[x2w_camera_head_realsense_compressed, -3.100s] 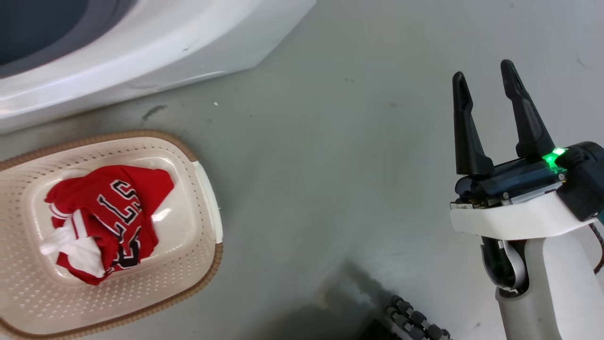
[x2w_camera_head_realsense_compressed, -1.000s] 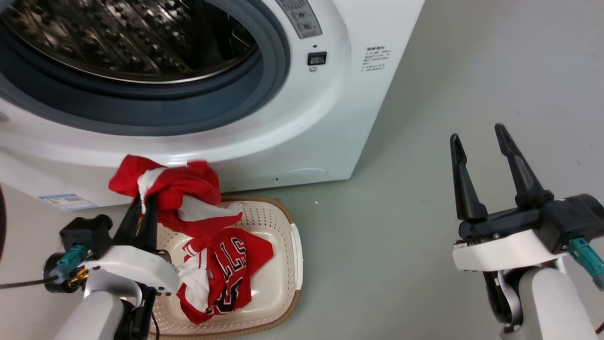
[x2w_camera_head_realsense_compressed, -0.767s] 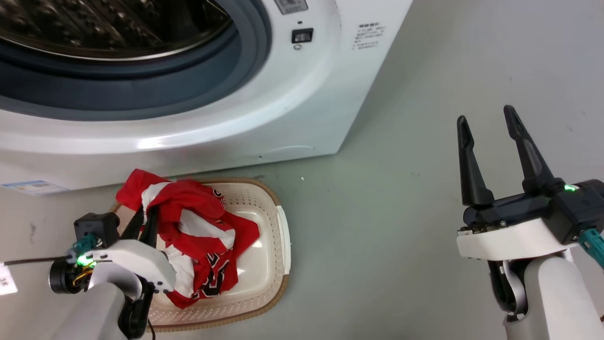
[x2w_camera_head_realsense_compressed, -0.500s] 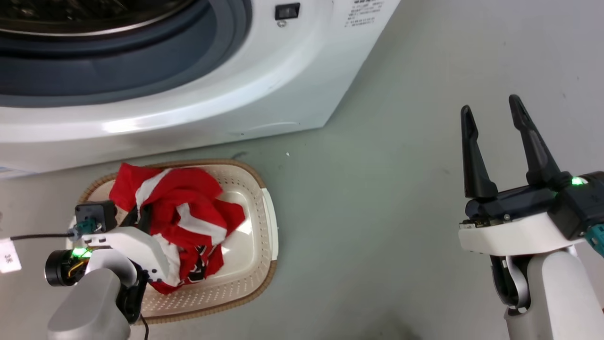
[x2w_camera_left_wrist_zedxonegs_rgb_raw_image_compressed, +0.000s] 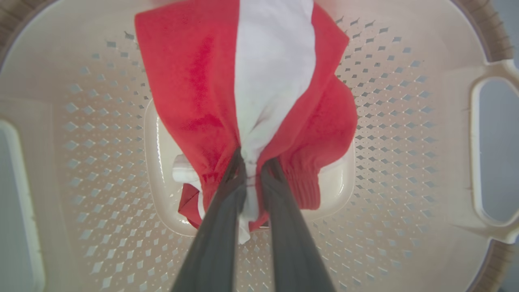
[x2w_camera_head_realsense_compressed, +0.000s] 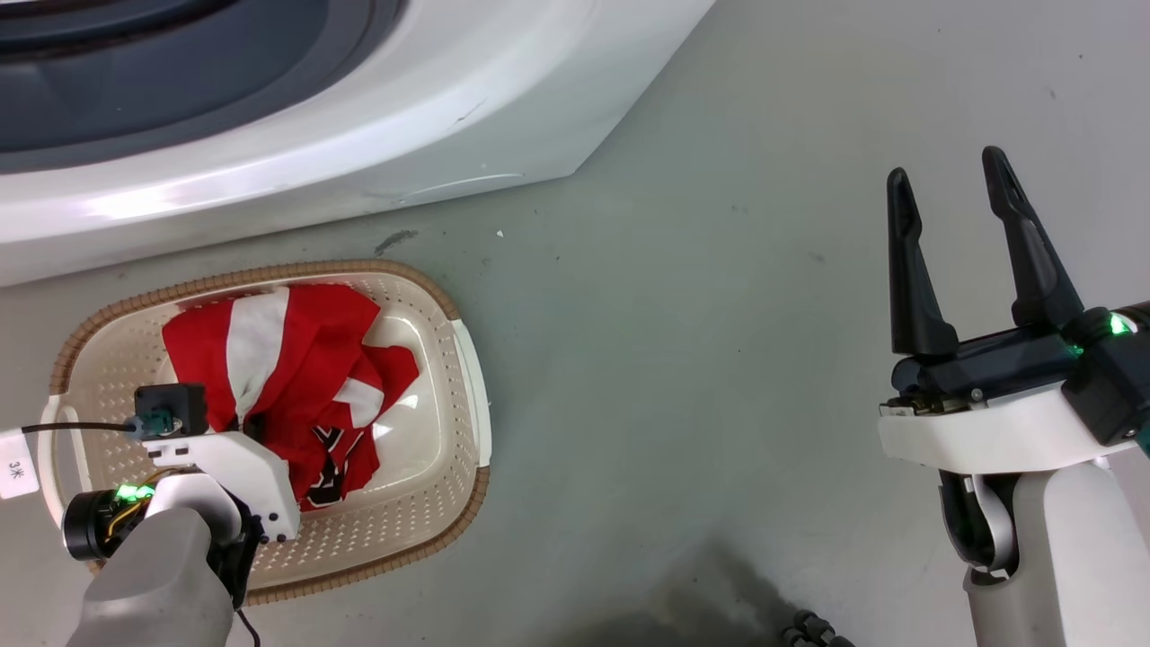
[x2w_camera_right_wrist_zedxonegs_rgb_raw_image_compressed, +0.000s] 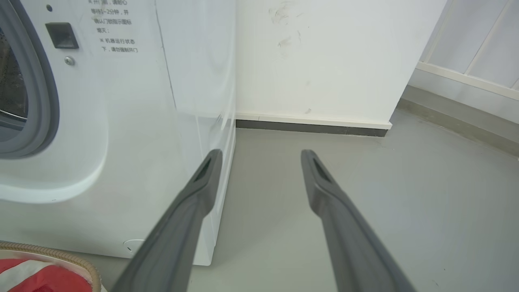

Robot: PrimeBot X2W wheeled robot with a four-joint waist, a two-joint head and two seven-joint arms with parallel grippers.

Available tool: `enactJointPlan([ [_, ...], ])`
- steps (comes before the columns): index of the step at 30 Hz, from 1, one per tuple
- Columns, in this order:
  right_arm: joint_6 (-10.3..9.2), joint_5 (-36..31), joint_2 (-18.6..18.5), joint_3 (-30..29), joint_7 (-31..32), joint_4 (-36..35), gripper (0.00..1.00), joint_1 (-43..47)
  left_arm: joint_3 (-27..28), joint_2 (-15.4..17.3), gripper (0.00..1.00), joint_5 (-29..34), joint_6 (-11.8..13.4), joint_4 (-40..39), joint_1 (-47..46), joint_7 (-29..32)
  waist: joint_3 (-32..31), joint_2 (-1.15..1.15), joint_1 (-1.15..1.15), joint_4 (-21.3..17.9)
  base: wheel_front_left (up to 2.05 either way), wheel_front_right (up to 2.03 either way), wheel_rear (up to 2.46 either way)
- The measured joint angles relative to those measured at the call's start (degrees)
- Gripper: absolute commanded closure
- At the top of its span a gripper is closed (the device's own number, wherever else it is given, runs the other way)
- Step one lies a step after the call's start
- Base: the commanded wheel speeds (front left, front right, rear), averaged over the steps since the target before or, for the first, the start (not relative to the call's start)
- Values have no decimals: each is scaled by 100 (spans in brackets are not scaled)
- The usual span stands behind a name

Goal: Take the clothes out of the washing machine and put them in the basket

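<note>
Red-and-white clothes down in the basket, left jaws clamped on them.

The clothes (x2w_camera_head_realsense_compressed: 296,359) lie bunched on the bottom of the cream basket (x2w_camera_head_realsense_compressed: 404,530), which I see at 8 o'clock in the head view, with black lettering showing on a lower fold. In the left wrist view my left jaws are pinched narrow on a gathered white stripe of the top red garment. The dark fingers (x2w_camera_left_wrist_zedxonegs_rgb_raw_image_compressed: 215,227) rise from 6 o'clock and the cloth fans out toward 12. The basket sits on the grey floor (x2w_camera_head_realsense_compressed: 719,314) close in front of the white washing machine (x2w_camera_head_realsense_compressed: 404,117), whose grey porthole rim runs off at 11 o'clock. My right jaws stand wide apart holding nothing, at 3 o'clock over the floor, well apart from the basket.
</note>
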Motion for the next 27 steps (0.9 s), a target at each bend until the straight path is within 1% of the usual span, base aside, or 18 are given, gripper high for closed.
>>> enactJointPlan([
  [4,0,13,0,-9,0,-3,0,-3,-18,-42,100,-7,-47,148,-72,-53,98,0,0,14,0,0,0],
  [5,0,12,0,-5,0,1,0,-7,-12,-48,78,-12,-47,175,-74,-74,98,0,0,23,0,0,0],
  [6,0,9,0,-7,1,15,0,-12,-12,-49,30,-24,-45,199,-76,-97,89,0,0,31,0,0,0],
  [7,0,-5,0,-5,0,30,0,-18,-12,-57,0,-24,-41,221,-76,-115,69,0,0,40,0,0,0],
  [9,0,-11,0,-8,0,45,0,-36,-22,-89,0,-31,-71,198,-73,-156,4,0,0,61,0,0,0],
  [12,0,-21,0,14,0,82,0,-43,-170,-136,0,130,-144,74,-20,-202,-135,0,0,97,0,0,0],
  [15,0,-42,1,4,0,111,0,-38,5,-133,0,114,-149,-290,88,-207,-310,0,0,150,0,0,0],
  [20,0,-89,1,-20,1,205,0,12,546,-90,0,224,-42,-1148,480,-222,-681,0,0,268,0,0,0],
  [24,0,-92,1,-115,0,296,0,139,1143,-96,0,534,68,-2063,867,-222,-1037,0,0,376,0,0,0],
  [27,0,-125,2,-197,1,380,0,257,1693,-191,0,756,112,-2737,1256,-221,-1319,0,-1,476,0,0,0],
])
